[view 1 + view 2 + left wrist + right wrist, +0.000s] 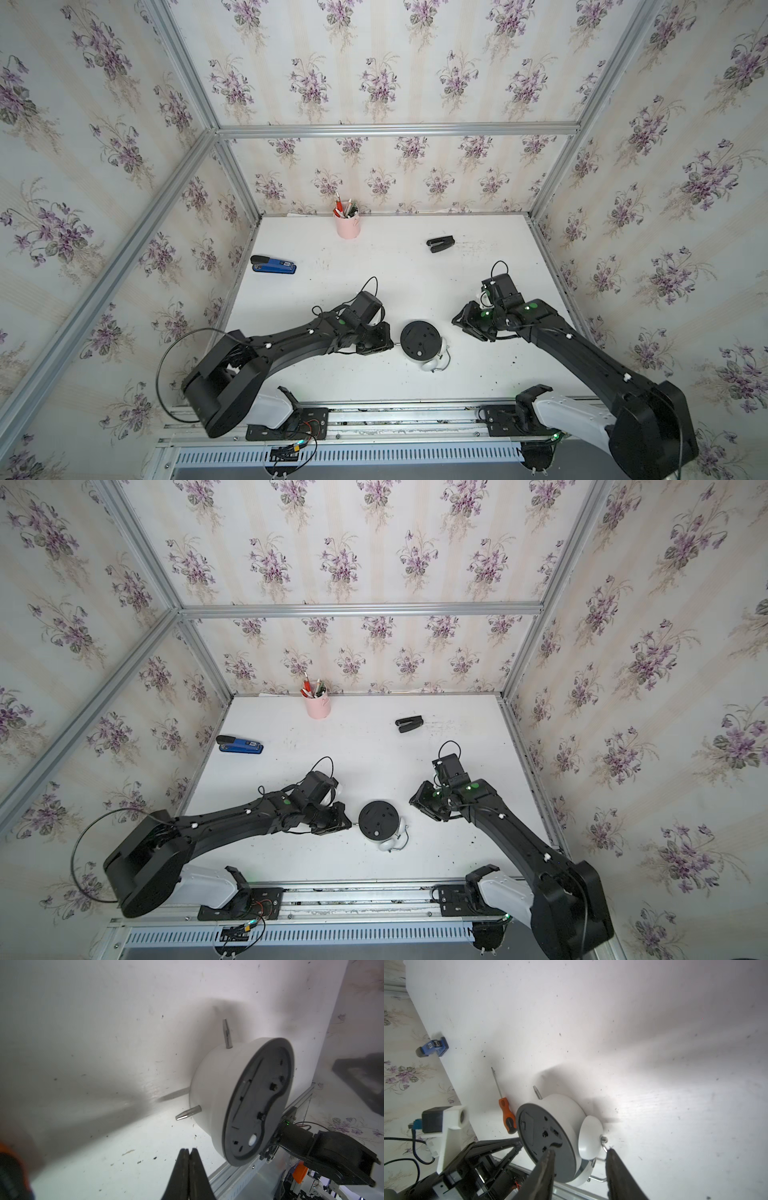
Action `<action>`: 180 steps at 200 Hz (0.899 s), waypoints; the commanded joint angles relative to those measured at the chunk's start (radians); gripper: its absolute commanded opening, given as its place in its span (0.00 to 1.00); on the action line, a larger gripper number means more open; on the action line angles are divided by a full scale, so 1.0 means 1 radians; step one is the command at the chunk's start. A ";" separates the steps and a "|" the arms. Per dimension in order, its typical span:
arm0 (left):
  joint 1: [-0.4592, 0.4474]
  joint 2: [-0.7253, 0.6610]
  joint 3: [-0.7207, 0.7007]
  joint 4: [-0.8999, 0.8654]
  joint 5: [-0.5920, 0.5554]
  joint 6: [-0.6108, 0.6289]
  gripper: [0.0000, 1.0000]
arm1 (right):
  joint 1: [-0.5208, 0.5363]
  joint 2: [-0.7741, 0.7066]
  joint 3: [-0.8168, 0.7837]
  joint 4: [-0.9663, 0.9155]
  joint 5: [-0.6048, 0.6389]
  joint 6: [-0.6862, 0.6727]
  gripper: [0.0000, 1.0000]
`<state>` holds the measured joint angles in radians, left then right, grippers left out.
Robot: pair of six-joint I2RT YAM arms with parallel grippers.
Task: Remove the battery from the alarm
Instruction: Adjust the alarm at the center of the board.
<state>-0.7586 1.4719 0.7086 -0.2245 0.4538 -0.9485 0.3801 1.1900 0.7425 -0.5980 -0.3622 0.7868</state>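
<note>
Left gripper [189, 1150] first: its fingers are pressed flat together with nothing between them, parked just beside the alarm [419, 338] on the side where the metal feet [188, 1112] stick out. Right gripper [580, 1151]: jaws stand apart and empty, aimed at the clock from the other side and a little way off it in both top views.

The alarm lies face down on the white table [374, 257], black round back up, bells [589, 1136] and wire handle toward the front rail. No battery in sight. My read is that it sits under the rectangular cover [529, 1124] on that back, and the cover looks shut.

Handling-wise, the shell looks like hard, smooth, light plastic, so it will likely skate across the table if pushed on one side only. Pinch the round body wall to steady it, not the thin feet or the handle. The cover wants a nudge at its edge, and the orange-handled screwdriver [508, 1120] lies right alongside for that. The cell itself should be small, rigid, slick and prone to rolling: grab it across the barrel's middle.
</note>
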 commanded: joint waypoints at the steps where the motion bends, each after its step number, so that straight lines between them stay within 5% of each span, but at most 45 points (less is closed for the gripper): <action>1: -0.019 0.094 0.068 -0.115 0.011 -0.016 0.02 | -0.018 0.120 0.060 -0.020 -0.035 -0.153 0.40; 56: -0.048 0.258 0.236 -0.191 -0.062 -0.044 0.01 | -0.025 0.293 0.116 0.051 -0.072 -0.210 0.34; 92: -0.020 0.427 0.493 -0.298 -0.117 0.017 0.01 | -0.065 0.281 0.061 0.052 -0.076 -0.233 0.33; 180: 0.003 0.854 1.136 -0.287 0.114 0.111 0.06 | -0.097 0.080 -0.147 0.063 -0.066 -0.114 0.35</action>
<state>-0.7498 2.2478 1.7412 -0.5213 0.4763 -0.8528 0.2897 1.3228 0.6369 -0.5320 -0.4358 0.6079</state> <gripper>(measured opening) 0.054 0.352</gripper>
